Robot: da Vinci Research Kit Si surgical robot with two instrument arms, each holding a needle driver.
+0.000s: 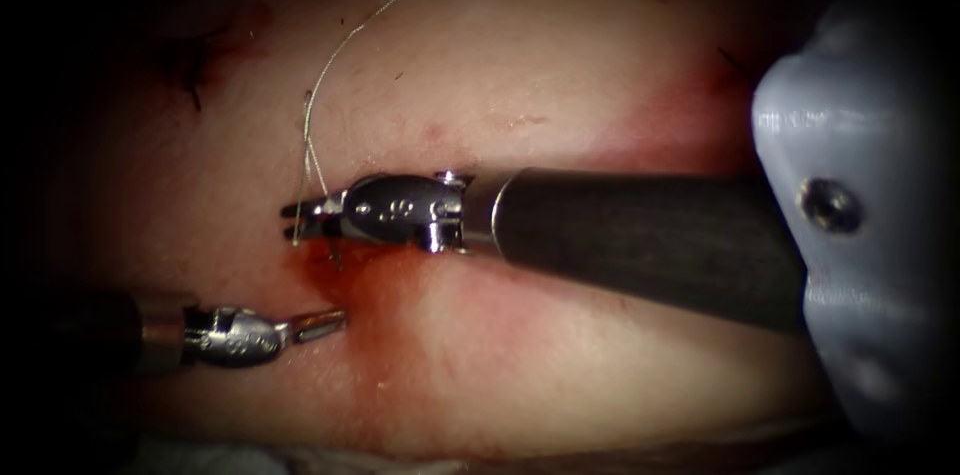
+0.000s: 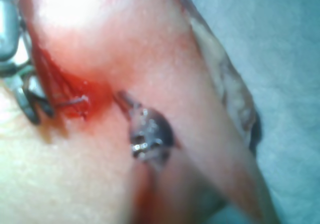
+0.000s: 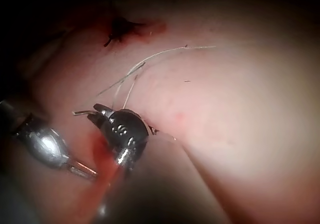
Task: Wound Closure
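Note:
My right tool (image 1: 290, 220) lies across the tissue (image 1: 560, 95) from the right, with its tips at the upper end of the red cut (image 1: 350, 270). Its jaws stand slightly apart. A pale thread (image 1: 340, 50) comes down from above, and one strand (image 1: 300, 175) passes between the jaw tips to the tissue. In the right wrist view several thread strands (image 3: 130, 74) run down to the same jaws (image 3: 86, 111). My left tool (image 1: 335, 320) rests left of the cut, jaws together, holding nothing. I cannot make out the needle.
Red fluid (image 1: 400, 285) stains the tissue around the cut and also shows as a red streak (image 3: 102, 164) in the right wrist view. A dark older stitch (image 1: 195, 65) sits at the far upper left. Pale cloth (image 2: 280, 59) lies beyond the tissue's edge.

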